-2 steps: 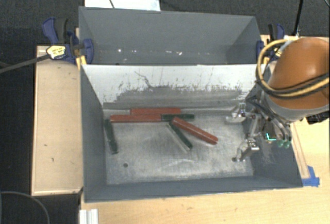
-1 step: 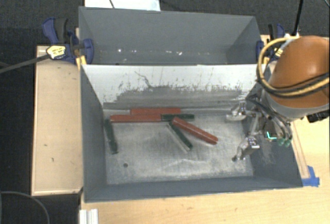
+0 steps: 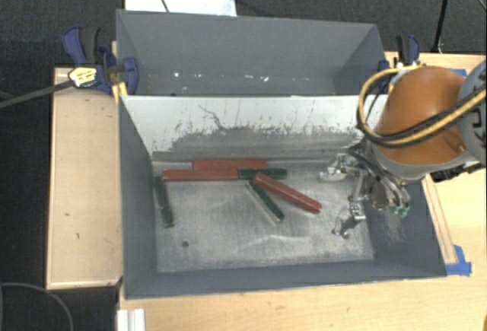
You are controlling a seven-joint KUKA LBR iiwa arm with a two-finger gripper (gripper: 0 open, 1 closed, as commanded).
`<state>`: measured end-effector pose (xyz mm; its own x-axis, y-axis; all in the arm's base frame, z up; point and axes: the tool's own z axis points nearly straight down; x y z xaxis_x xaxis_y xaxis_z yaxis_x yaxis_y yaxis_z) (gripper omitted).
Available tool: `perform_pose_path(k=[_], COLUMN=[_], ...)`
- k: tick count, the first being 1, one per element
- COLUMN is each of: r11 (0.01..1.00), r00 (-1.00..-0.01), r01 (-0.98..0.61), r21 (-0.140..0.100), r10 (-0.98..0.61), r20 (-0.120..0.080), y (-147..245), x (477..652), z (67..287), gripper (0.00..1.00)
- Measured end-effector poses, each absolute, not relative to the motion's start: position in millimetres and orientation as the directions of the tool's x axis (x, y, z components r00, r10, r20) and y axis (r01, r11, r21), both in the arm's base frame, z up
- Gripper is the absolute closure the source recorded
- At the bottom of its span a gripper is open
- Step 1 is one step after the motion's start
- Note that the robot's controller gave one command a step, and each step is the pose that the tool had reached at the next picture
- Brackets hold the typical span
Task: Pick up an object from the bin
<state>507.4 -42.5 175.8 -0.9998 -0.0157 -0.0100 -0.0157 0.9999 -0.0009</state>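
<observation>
Just slim flat sticks in a scuffed grey metal bin [image 3: 243,55].
A dark green stick [image 3: 162,202] lies leftmost, two long red-brown sticks [image 3: 209,170] along the back, then a slanted red-brown stick [image 3: 288,195]. Near its right end the gripper [image 3: 340,198] spreads its metal fingers wide, empty.

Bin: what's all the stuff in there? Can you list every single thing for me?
Bin: one, grey metal, middle of the view.
Red-brown sticks: three, two lying along the back of the floor, the other slanting in the middle.
Dark green sticks: three, one at the left side, one at the right end of the back red-brown sticks, one slanting next to the middle red-brown stick.
Gripper: one, silver, over the bare floor at the bin's right side.
Orange cover: one, on the arm's wrist, with cables looped round it.
</observation>
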Motion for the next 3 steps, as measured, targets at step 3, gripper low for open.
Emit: perform_pose_path(k=[3], r11=[0.992], r00=[-0.992], r01=[-0.128], r21=[-0.002], r10=[-0.128], r20=[-0.01], y=[-55.0], x=[549.5], z=[271.2], gripper=[1.0])
